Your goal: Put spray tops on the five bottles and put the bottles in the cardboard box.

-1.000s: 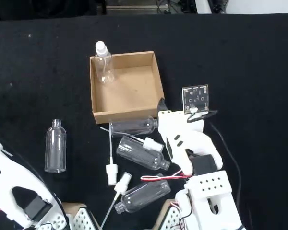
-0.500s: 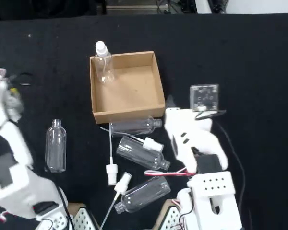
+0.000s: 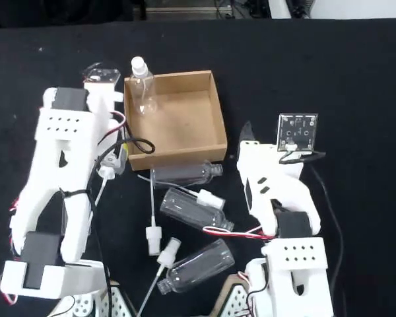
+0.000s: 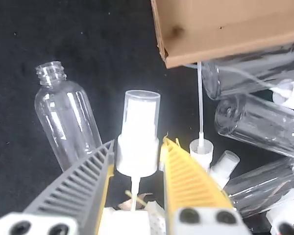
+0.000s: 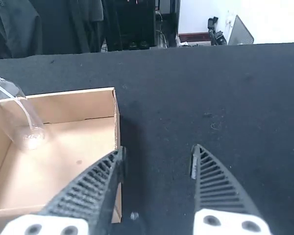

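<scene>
- Looks like a robotics lab or workshop bench.
- Set up on a table (image 3: 356, 66) draped in black cloth, with two white printed arms (image 3: 59, 165) side by side, loose red-and-white wiring (image 3: 231, 232) and a bare camera board (image 3: 297, 131).
- Backed by a dark cabinet (image 5: 130, 24), floor cables (image 5: 213, 24) and a white wall (image 5: 264, 12).

The open bottle (image 4: 68, 122) is clear glossy plastic, pretty shiny. Spray top (image 4: 137, 132) is smooth white plastic. Box (image 3: 181, 125) is plain matt brown cardboard, and the table cover (image 3: 330, 72) looks like matt black cloth. Left gripper (image 4: 137, 144) has ribbed yellow and grey plastic fingers (image 4: 186, 178). On the right gripper (image 5: 158, 149) they're ribbed black plastic.
</scene>
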Available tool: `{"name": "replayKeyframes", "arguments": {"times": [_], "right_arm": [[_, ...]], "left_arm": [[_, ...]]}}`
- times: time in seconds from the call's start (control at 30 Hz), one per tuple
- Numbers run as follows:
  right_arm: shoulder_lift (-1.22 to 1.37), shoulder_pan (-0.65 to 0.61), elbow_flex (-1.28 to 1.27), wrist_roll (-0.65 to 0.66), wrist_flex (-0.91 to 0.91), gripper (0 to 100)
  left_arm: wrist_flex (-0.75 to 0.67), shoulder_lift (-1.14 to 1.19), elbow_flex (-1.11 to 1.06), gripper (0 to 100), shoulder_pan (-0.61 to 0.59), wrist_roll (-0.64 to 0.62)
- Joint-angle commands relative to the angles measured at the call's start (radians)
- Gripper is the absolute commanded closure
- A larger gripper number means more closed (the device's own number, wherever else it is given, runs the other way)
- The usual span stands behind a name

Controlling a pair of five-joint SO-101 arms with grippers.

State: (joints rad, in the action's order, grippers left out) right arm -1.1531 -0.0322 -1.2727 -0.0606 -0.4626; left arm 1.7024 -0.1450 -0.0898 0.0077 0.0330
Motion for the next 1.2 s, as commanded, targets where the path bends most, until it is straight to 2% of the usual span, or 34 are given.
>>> {"name": "replayKeyframes", "arguments": {"times": [0.0,0.17,0.33,0.5,0.63,0.77,1.0,1.1,1.17], "right_arm": [[-0.027,0.034,0.018,0.000,0.028,80.0],[-0.027,0.028,0.012,0.000,0.028,80.0],[-0.027,0.028,0.012,0.000,0.029,80.0],[-0.027,0.028,0.012,0.000,0.029,79.9],[-0.027,0.028,0.012,0.000,0.029,79.9],[-0.027,0.028,0.012,0.000,0.031,79.9],[-0.027,0.028,0.013,0.000,0.029,79.9],[-0.027,0.028,0.015,0.000,0.029,79.9],[-0.027,0.028,0.016,0.000,0.029,79.9]], "left_arm": [[-0.015,-0.034,-0.004,86,0.019,0.000],[-0.017,-0.032,-0.048,85,0.019,0.006],[-0.017,-0.032,-0.054,72,0.021,0.011],[-0.015,-0.032,-0.058,76,-0.004,0.012],[-0.032,-0.021,-0.051,80,-0.122,0.020],[-0.183,-0.021,-0.124,80,-0.237,0.132],[-0.448,-0.021,-0.255,80,-0.371,0.235],[-0.493,-0.011,-0.275,79,-0.390,0.235],[-0.486,0.026,-0.266,76,-0.390,0.232]]}}
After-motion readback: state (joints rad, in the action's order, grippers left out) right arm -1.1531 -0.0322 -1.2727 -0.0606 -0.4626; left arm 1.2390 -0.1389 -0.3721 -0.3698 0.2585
